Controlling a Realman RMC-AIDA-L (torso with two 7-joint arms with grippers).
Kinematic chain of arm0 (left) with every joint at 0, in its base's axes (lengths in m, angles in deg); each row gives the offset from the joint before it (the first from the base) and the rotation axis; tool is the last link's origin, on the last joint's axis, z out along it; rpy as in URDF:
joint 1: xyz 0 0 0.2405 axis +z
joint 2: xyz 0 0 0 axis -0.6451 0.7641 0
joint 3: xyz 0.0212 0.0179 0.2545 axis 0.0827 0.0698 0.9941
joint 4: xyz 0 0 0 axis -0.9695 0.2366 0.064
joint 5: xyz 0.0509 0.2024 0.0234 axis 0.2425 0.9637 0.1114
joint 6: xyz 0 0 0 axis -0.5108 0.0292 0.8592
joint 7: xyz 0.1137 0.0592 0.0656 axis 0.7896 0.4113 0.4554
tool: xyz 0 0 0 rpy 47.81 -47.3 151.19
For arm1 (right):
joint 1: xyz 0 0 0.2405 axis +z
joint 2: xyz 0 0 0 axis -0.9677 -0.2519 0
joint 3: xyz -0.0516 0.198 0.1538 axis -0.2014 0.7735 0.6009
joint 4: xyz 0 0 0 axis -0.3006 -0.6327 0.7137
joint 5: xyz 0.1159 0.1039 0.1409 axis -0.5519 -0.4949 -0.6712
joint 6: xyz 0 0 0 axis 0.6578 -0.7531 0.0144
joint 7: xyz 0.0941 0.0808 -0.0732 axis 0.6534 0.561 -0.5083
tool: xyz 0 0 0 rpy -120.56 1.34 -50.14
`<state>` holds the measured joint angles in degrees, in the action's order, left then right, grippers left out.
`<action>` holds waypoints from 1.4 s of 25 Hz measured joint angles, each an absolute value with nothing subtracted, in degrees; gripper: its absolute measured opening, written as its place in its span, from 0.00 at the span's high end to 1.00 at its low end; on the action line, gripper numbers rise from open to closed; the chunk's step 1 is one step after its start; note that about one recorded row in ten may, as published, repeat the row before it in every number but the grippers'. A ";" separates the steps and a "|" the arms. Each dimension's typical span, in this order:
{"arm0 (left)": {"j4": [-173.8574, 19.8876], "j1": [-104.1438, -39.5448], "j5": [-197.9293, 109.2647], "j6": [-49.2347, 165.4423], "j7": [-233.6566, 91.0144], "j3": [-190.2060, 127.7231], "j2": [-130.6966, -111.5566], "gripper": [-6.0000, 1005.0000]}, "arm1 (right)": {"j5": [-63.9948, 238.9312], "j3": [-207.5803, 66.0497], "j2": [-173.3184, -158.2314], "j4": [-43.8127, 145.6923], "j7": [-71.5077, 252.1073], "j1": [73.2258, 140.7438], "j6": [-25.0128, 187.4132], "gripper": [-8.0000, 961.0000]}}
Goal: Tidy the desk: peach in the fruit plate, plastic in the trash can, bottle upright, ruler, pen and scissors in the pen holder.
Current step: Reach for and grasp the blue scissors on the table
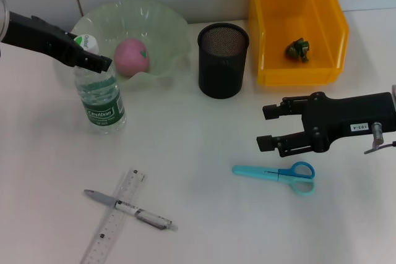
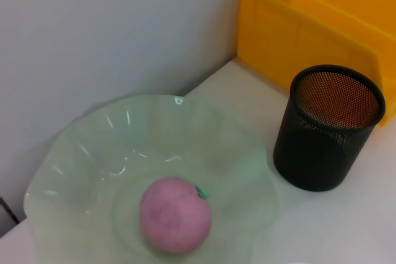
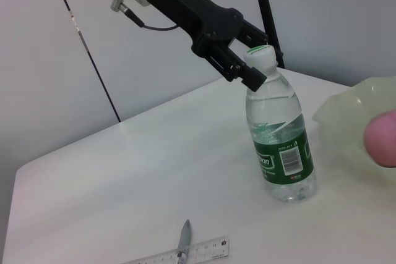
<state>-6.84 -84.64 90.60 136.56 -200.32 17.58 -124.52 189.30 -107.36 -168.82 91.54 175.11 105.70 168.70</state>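
Left gripper fingers open at upright bottle, green label partly readable, right gripper fingers open

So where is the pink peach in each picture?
Head view: the peach sits in the fruit plate, far left.
Left wrist view: the peach lies low in the plate, centre.
Right wrist view: only its edge shows, far right.
Shared landmark: the fruit plate.

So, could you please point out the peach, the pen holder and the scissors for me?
peach [image 1: 131, 57], head view, on the middle of its pink skin.
pen holder [image 1: 223, 69], head view, on its black mesh side wall.
scissors [image 1: 296, 174], head view, where the two blue handles meet.
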 joint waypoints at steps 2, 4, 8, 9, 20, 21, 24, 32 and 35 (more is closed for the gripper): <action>-5.81 -84.17 90.43 136.39 -200.23 17.53 -124.47 0.14 | 189.30 -107.36 -168.81 91.50 175.11 105.67 168.69 0.27; -3.81 -83.05 89.00 136.41 -199.50 17.18 -124.40 0.14 | 189.30 -107.36 -168.81 91.48 175.11 105.66 168.70 0.27; -0.11 -80.07 79.31 138.91 -195.51 14.00 -123.51 0.14 | 189.30 -107.36 -168.66 91.45 175.11 105.64 168.69 0.27; 0.33 -79.13 75.26 139.91 -194.01 12.47 -123.06 0.14 | 189.30 -107.36 -168.63 91.48 175.10 105.64 168.70 0.27; -0.61 -65.45 44.96 146.94 -173.22 8.46 -123.85 0.14 | 189.32 -107.36 -168.15 91.89 175.24 105.64 168.97 0.27; -1.36 -64.71 44.18 147.77 -171.97 8.59 -124.15 0.14 | 189.31 -107.36 -168.07 91.91 175.34 105.64 169.02 0.27; -8.06 -63.12 41.40 150.43 -166.85 10.17 -124.52 0.14 | 189.31 -107.36 -167.89 91.97 175.49 105.64 169.18 0.27; -29.89 -63.50 40.02 151.70 -150.47 11.83 -124.42 0.14 | 189.31 -107.36 -167.17 92.18 175.55 105.97 169.69 0.28; -34.47 -63.55 40.25 150.52 -146.13 13.04 -124.47 0.14 | 189.47 -107.36 -166.95 92.21 175.73 106.28 170.02 0.28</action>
<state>-34.47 -63.55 40.25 150.52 -146.13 13.04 -124.47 189.47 -107.36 -166.95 92.21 175.73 106.28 170.02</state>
